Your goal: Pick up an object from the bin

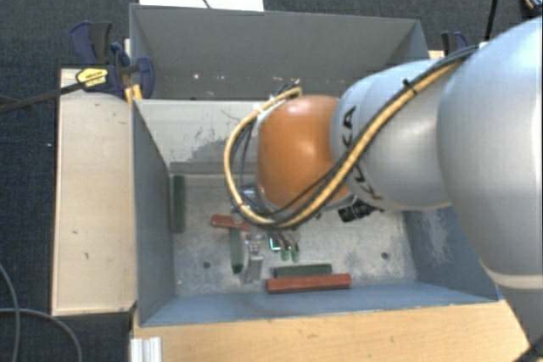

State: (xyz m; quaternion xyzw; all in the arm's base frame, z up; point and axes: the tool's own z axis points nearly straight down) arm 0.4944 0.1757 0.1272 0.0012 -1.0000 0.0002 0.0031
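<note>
End effector [253,260] low over the front-middle floor of the bin [153,208]; whether spread or closed cannot be told. Just beside it lies a slim green stick [236,253], probably light and stiff; best gripped across its narrow width, mid-length.

Bulky, rounded silver-grey arm [441,123]; glossy orange cover [297,148] at its 9 o'clock end; yellow-and-black cable [399,102] looping across; dark KUKA lettering [349,130]; small metal gripper [253,257] at the cover's 6 o'clock.

Robotics lab: KUKA arm [441,140] over metal bin [280,55].
</note>
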